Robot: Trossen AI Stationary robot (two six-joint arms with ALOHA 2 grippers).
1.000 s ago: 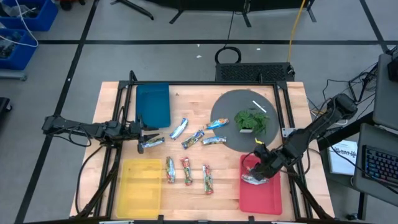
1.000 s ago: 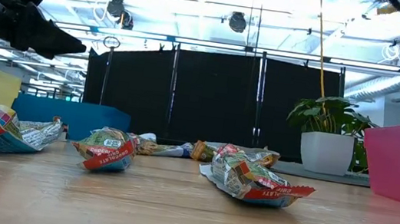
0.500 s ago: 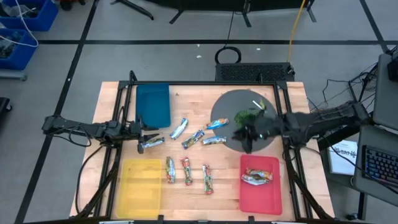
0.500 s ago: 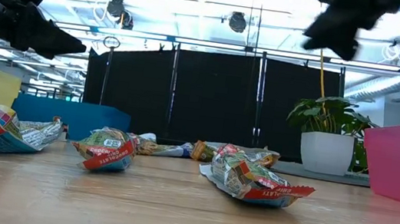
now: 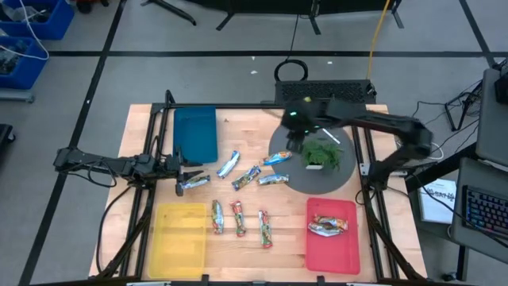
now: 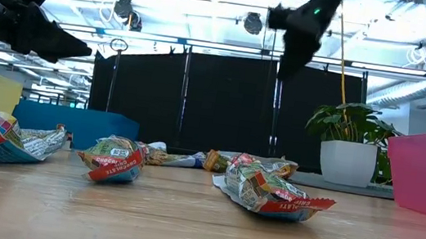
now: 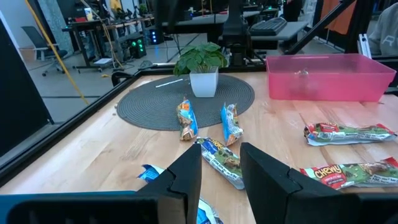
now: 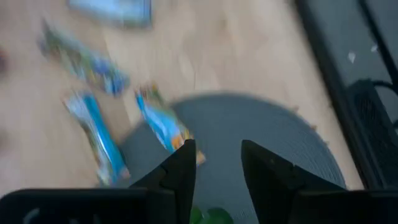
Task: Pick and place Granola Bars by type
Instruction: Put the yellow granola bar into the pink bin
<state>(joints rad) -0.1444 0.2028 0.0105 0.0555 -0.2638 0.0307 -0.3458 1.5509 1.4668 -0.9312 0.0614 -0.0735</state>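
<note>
Over the round grey mat [image 5: 295, 173], the right gripper [image 5: 295, 133] hovers empty, fingers apart, likely lining up on a blue granola bar [image 5: 277, 159] at the mat's left edge. Two bars lie in the red tray [image 5: 332, 256]. At the table's left, the left gripper [image 5: 188, 175] waits, fingers apart.

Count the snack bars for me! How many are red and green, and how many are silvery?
Red-green bars: 5 (3 on the table, 2 in the red tray)
Silvery bars with blue or orange print: 5
Total: 10
</note>
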